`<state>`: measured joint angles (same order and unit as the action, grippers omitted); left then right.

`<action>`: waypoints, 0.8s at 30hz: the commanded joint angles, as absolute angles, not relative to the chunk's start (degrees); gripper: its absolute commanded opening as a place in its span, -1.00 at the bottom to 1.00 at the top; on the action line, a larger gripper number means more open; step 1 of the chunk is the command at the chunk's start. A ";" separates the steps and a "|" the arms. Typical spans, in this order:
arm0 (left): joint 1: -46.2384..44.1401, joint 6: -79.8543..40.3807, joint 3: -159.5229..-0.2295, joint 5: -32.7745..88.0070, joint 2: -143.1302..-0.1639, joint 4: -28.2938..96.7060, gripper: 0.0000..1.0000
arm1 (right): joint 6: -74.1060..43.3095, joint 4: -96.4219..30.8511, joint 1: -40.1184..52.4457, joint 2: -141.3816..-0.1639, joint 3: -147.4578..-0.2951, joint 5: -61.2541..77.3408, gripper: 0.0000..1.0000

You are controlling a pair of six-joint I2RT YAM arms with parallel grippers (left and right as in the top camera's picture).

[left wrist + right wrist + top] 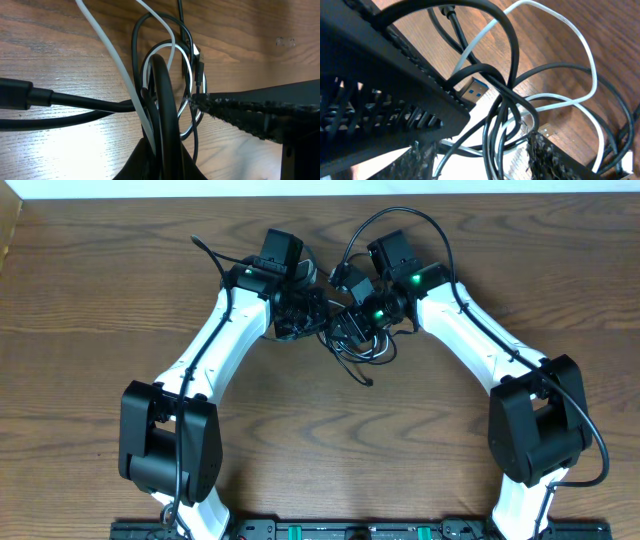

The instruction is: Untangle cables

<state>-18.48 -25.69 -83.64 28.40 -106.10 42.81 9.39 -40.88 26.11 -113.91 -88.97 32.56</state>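
Item 1. My left fingers (250, 115): black, with a rough-edged pad, closed together. The tip lies against a thin black cord and a white one. I cannot tell whether any strand is actually pinched.

Item 2. My right fingers (395, 85): black and ribbed, standing moderately apart. Several cords run through the gap between them, and none looks squeezed.

Item 3. The cables, a knot of thin flexible black cords (500, 115) and one thin white cord (580, 55). In the right wrist view the black strands cross and bunch between my fingers, while the white one loops out to the side. A metal plug with a blue tongue (472, 90) lies just beside the upper finger. A small silver plug end (547, 132) sits near the lower one. In the left wrist view the white cord (125, 75) crosses a thicker upright black loop (165, 95).

Item 4. From overhead, the tangle (360, 350) hangs above the brown wood-grain bench (90, 310), between and just in front of both wrists. One loose black end (370, 383) trails toward me.

Item 5. My white-shelled left arm (215, 340) and right arm (480, 340) angle inward and meet over the tangle.
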 commanded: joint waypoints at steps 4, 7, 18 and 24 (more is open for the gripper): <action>-19.25 -25.78 -84.62 28.01 -105.67 43.27 -0.85 | 12.12 -42.02 27.86 -114.32 -89.12 40.21 0.08; -19.25 -26.30 -84.62 27.51 -105.67 43.22 -0.88 | 13.34 -43.55 28.14 -114.39 -89.12 40.05 0.07; -18.94 -28.40 -84.62 32.69 -105.65 43.20 -0.85 | 14.00 -45.12 28.51 -114.52 -86.43 35.07 -0.15; -17.17 -28.40 -84.62 39.59 -105.65 43.22 -0.85 | 14.00 -44.99 28.49 -114.52 -85.25 35.09 -0.27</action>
